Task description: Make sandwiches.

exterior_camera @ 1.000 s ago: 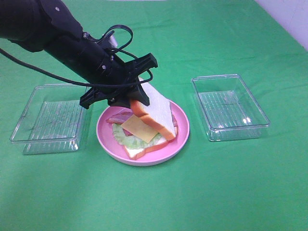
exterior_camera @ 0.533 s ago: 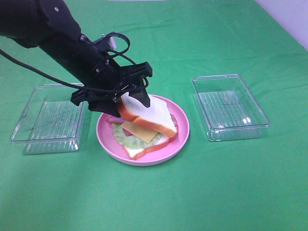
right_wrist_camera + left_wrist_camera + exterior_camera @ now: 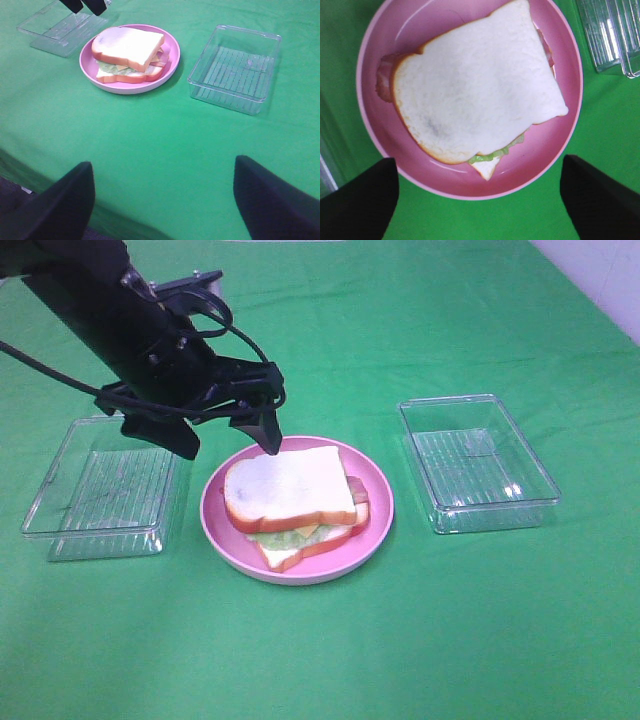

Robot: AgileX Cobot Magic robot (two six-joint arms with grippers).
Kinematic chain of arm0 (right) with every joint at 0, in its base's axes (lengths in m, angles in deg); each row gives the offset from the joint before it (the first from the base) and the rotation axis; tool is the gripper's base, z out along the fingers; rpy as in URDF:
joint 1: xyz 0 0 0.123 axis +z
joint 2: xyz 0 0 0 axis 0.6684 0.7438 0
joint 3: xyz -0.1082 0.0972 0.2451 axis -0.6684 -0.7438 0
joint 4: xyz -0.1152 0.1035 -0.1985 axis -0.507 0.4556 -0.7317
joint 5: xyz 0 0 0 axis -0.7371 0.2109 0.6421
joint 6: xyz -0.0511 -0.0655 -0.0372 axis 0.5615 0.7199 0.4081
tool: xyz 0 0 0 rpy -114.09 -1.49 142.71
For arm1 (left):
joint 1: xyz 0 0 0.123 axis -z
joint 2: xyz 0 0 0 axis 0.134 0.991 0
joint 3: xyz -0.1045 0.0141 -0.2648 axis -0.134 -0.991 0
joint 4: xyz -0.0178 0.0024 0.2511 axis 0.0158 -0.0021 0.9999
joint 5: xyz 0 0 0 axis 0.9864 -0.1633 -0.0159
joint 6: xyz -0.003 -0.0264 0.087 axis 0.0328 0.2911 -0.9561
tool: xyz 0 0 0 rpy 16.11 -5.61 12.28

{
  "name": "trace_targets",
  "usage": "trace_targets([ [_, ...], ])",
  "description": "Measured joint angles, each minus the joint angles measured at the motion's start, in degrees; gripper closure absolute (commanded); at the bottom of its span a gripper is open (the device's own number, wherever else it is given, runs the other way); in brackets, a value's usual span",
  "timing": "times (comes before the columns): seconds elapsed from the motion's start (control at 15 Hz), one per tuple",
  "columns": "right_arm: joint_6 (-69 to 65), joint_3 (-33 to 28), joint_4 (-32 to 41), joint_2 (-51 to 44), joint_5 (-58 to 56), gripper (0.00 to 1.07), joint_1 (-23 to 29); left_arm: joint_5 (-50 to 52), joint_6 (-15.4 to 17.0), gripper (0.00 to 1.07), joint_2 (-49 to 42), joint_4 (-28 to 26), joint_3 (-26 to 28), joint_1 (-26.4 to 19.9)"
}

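The sandwich [image 3: 285, 488] lies on the round pink plate [image 3: 378, 502]. Its top white bread slice lies flat over green lettuce, yellow cheese, reddish meat and a bottom slice. My left gripper [image 3: 222, 443] hangs open and empty just above the plate's back left rim, clear of the bread. In the left wrist view the sandwich [image 3: 480, 90] fills the plate [image 3: 370, 125], with the open gripper [image 3: 477, 172] beside it. My right gripper [image 3: 162, 172] is open and empty over green cloth, far from the sandwich [image 3: 130, 47]. It is out of the exterior view.
A clear plastic tray [image 3: 100, 485] stands left of the plate and another [image 3: 475, 460] to its right; both are empty. The right wrist view shows both trays [image 3: 60, 27] [image 3: 235, 70] and the plate [image 3: 172, 60]. Green cloth covers the table.
The top bread slice was tilted in my left gripper; it now lies flat on the stack. My left gripper has let go, opened and risen back to the left.
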Motion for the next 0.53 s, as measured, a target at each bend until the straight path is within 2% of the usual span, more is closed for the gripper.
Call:
trace_targets([
  [0.07,0.0,0.0,0.0,0.0,0.0,0.34,0.0,-2.1,0.0,0.23,-3.1,3.7,0.0,0.0],
  [0.27,0.0,0.0,0.0,0.0,0.0,0.34,0.0,-10.7,0.8,0.23,-12.3,10.5,0.0,0.0],
  [0.33,0.0,0.0,0.0,0.0,0.0,0.34,0.0,-10.7,0.8,0.23,-12.3,10.5,0.0,0.0],
  [0.53,0.0,0.0,0.0,0.0,0.0,0.34,0.0,-20.9,2.6,0.23,-22.2,11.7,0.0,0.0],
])
